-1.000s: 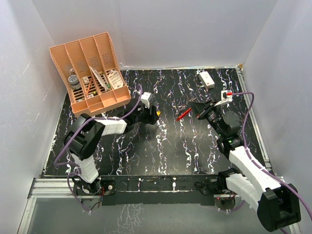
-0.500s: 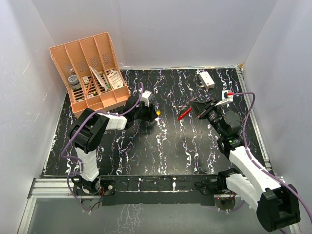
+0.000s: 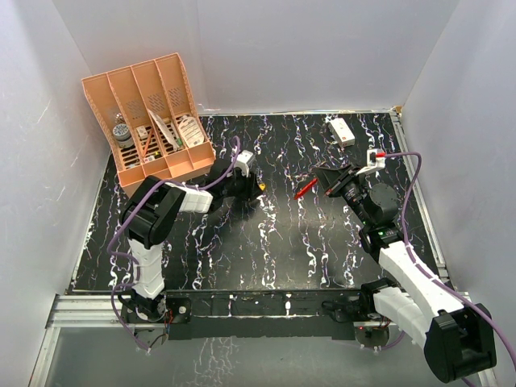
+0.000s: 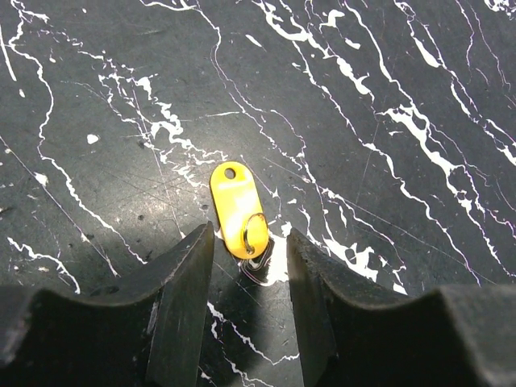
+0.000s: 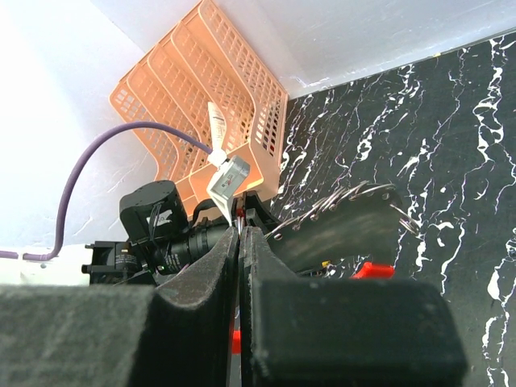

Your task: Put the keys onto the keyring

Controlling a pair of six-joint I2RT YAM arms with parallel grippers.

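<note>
Task status, as we judge it: nothing is threaded yet. No key sits on the keyring, so pickup, alignment and threading are all left to do. Nearest us, the left gripper (image 4: 250, 242) is low over the table (image 3: 266, 250). Its two dark fingers (image 4: 181, 298) are apart and straddle the near end of the keyring's yellow tag, not visibly touching it. The tag lies flat. It is a smooth yellow oblong, rounded at both ends, with a small hole at the far end. At the near end is a thin wire loop (image 4: 255, 232) with a glint of silvery metal under it. We can make out no key for certain. Well apart to the right, the right gripper (image 5: 240, 242) has its fingers pressed together with a sliver of red between them. From above, a straight red bar sticks out of it toward the tag; whether it touches the table we cannot tell. The table is glossy black, veined white like marble. Farther back sit a small white box (image 3: 341, 131) and, at the far left, an orange lattice-walled plastic rack (image 3: 149, 121).
</note>
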